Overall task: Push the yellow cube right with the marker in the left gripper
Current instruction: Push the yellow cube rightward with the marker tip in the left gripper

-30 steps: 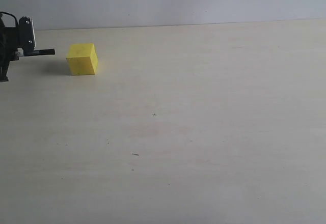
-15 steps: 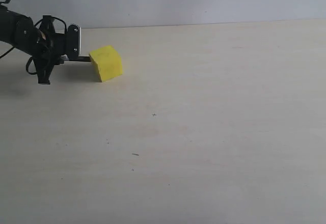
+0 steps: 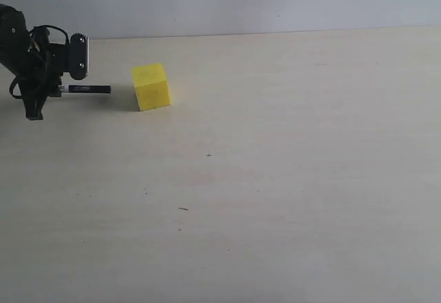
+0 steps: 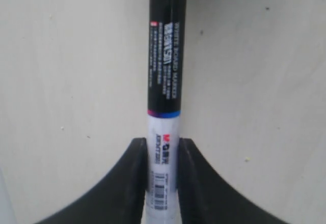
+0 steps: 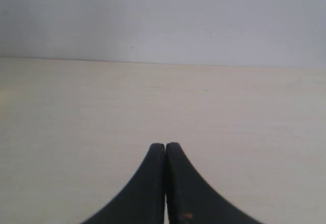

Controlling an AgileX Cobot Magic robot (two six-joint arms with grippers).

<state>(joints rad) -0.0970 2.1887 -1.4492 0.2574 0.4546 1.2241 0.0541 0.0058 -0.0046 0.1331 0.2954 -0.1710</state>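
Observation:
The yellow cube [image 3: 151,87] rests on the pale table at the far left of the exterior view. Left of it, my left gripper [image 3: 60,88] is shut on the marker [image 3: 88,89], which lies level and points its black end at the cube. A small gap separates the marker's tip from the cube. In the left wrist view the marker [image 4: 163,81] runs straight out from between the two black fingers [image 4: 133,183], which grip its white labelled barrel; the cube is out of that view. My right gripper [image 5: 165,146] is shut on nothing above bare table and does not show in the exterior view.
The pale wooden table [image 3: 275,179] stretches wide to the right of the cube and toward the front. A grey wall [image 3: 241,0] stands behind the table's back edge. A few tiny dark specks [image 3: 182,209] mark the surface.
The marker pushed the cube to the right and turned it slightly. Since half a second ago, the left gripper has pulled back left, opening a gap between marker tip and cube.

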